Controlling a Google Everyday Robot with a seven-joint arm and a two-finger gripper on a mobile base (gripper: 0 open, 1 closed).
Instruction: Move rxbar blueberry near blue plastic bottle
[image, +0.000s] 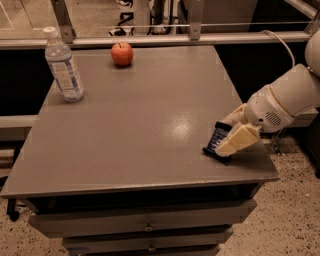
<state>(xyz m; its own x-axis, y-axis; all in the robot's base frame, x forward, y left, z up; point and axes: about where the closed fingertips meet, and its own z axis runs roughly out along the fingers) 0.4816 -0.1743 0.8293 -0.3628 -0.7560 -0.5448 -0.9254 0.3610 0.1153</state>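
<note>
The rxbar blueberry (212, 145), a dark navy bar, lies near the table's front right edge. My gripper (226, 139) reaches in from the right on a white arm and sits right at the bar, covering its right part. The bar's left end shows beside it. The blue plastic bottle (63, 67), clear with a white cap and a pale label, stands upright at the far left of the table, far from the bar and the gripper.
A red-orange apple (122, 54) sits at the back of the grey table (135, 125), right of the bottle. A metal rail (165, 39) runs behind the table. Drawers are below the front edge. A cable hangs at the right.
</note>
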